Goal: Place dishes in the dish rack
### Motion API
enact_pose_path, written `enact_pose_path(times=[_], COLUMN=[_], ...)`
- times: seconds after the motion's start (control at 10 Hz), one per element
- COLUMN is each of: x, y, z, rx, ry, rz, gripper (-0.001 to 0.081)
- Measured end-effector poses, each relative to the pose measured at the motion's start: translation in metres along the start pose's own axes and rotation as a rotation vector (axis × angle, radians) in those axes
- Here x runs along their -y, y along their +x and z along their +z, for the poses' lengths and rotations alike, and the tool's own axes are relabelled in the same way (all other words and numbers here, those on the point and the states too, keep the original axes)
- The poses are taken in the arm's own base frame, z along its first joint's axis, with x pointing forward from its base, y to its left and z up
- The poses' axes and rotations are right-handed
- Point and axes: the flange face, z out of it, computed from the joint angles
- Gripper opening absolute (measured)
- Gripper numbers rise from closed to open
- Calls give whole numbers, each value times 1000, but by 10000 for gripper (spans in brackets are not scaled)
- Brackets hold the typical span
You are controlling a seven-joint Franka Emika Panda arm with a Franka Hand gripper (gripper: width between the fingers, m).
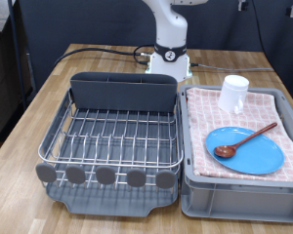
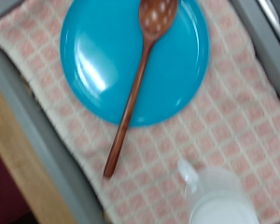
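Note:
A bright-blue plate (image 1: 244,150) lies on pink checked cloth in the grey bin (image 1: 234,190) at the exterior view's right. A reddish-brown wooden spoon (image 1: 242,141) lies across it, bowl on the plate, handle over the rim. A small white cup (image 1: 233,94) stands on the cloth behind them. The dish rack (image 1: 112,136), silver wire on a dark grey tray with a tall cutlery compartment (image 1: 122,93), stands empty at the left. The wrist view looks down on the plate (image 2: 112,65), spoon (image 2: 135,84) and cup (image 2: 219,201). The gripper's fingertips show at the top right of the exterior view.
The robot's white base (image 1: 169,54) stands at the back of the wooden table (image 1: 29,107), behind the rack and bin. A black cable (image 1: 93,49) runs along the table's back edge.

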Motion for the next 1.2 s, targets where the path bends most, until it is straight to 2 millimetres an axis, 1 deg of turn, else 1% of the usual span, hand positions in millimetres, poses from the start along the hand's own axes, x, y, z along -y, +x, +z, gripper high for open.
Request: enact_pose_path(times=[0.1, 0.3, 0.5, 0.7, 0.9, 1.0, 1.2], x=[2, 1, 4, 8, 8, 9, 10], y=[-1, -3, -24, -50, -75, -82, -90], z=[13, 13, 26, 48, 73, 85, 108], rx=[-22, -15, -23, -66, -148, -172, -169], ry=[27, 8, 14, 29, 45, 55, 78], rz=[-14, -12, -56, -73, -34, -15, -4], gripper=[802, 802, 802, 802, 802, 802, 802])
